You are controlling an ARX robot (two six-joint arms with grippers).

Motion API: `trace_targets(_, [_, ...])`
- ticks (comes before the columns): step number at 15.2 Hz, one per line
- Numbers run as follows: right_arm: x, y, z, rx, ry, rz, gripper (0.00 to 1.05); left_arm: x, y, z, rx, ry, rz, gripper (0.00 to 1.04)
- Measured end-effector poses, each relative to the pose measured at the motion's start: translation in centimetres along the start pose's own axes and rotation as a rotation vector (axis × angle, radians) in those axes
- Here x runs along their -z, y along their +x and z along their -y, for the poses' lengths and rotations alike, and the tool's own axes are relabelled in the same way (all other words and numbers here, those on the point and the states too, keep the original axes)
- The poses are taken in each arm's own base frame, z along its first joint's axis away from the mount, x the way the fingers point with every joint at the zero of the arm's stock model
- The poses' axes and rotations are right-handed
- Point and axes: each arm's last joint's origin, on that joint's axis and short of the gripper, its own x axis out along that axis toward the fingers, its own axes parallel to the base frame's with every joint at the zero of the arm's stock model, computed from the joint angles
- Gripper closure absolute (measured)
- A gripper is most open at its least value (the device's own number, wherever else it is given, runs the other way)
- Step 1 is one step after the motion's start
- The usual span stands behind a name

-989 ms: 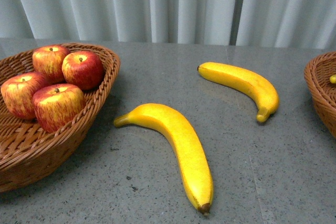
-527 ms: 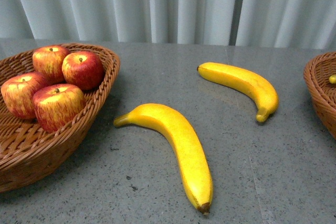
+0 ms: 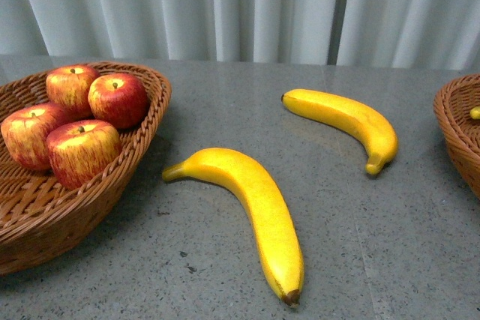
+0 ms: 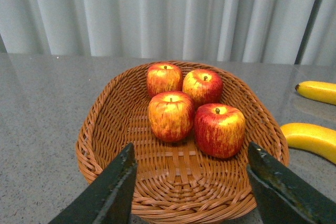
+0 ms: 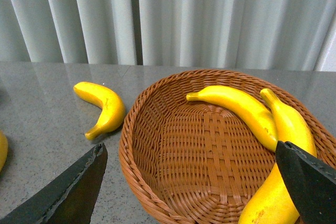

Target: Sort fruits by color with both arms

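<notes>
A grey speckled table (image 3: 390, 245) carries a left wicker basket (image 3: 67, 215) and a right wicker basket (image 5: 210, 182). The left gripper (image 4: 190, 150) and the right gripper (image 5: 190, 148) each face one, fingers spread wide, holding nothing. Two long bright-yellow bananas, dark-tipped, lie on the table between the baskets: the near banana (image 3: 255, 200) and the far banana (image 3: 345, 118). At least two more bananas (image 5: 239, 109) rest in the right basket. Four glossy red apples (image 4: 219, 129), streaked yellow, huddle in the left one

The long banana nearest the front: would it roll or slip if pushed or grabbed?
Probably not roll: the banana lies flat on the table, its curve likely making it spin or slide when pushed. Its smooth, glossy skin looks slippery to grip.
</notes>
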Motion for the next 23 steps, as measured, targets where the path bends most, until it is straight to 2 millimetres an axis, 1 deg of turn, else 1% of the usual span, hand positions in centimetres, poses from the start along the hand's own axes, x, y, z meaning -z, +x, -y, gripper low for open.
trace_targets(3, [0.0,0.0,0.0,0.000,0.000,0.000,0.06,0.0,0.0,0.0,0.000,0.000,0.000,0.06])
trace_targets(8, [0.0,0.0,0.0,0.000,0.000,0.000,0.06,0.0,0.0,0.0,0.000,0.000,0.000,0.07])
trace_targets(9, [-0.1,0.1,0.0,-0.007,0.022,0.001,0.06,0.0,0.0,0.0,0.000,0.000,0.000,0.07])
trace_targets(11, [-1.4,1.8,-0.1,-0.033,0.134,0.021,0.06,0.0,0.0,0.0,0.000,0.000,0.000,0.07])
trace_targets(13, [-4.5,5.1,-1.2,-0.104,0.167,0.082,0.06,0.0,0.0,0.0,0.000,0.000,0.000,0.07])
trace_targets(14, [-6.5,7.6,-2.3,-0.157,0.170,0.129,0.06,0.0,0.0,0.0,0.000,0.000,0.000,0.07])
trace_targets(15, [-8.0,10.4,-3.7,-0.201,0.166,0.145,0.06,0.0,0.0,0.0,0.000,0.000,0.000,0.07])
trace_targets(16, [-8.5,13.8,-5.9,-0.256,0.153,0.093,0.06,0.0,0.0,0.0,0.000,0.000,0.000,0.07])
trace_targets(18, [-7.8,18.8,-10.3,-0.346,0.114,-0.047,0.06,0.0,0.0,0.0,0.000,0.000,0.000,0.07])
trace_targets(19, [-7.9,20.5,-12.4,-0.387,0.096,-0.084,0.06,0.0,0.0,0.0,0.000,0.000,0.000,0.07])
trace_targets(20, [-8.3,21.5,-14.2,-0.423,0.084,-0.111,0.06,0.0,0.0,0.0,0.000,0.000,0.000,0.07])
trace_targets(22, [-8.9,22.5,-17.6,-0.510,0.045,-0.187,0.06,0.0,0.0,0.0,0.000,0.000,0.000,0.07])
trace_targets(23, [-8.4,22.8,-18.6,-0.538,0.018,-0.248,0.06,0.0,0.0,0.0,0.000,0.000,0.000,0.07])
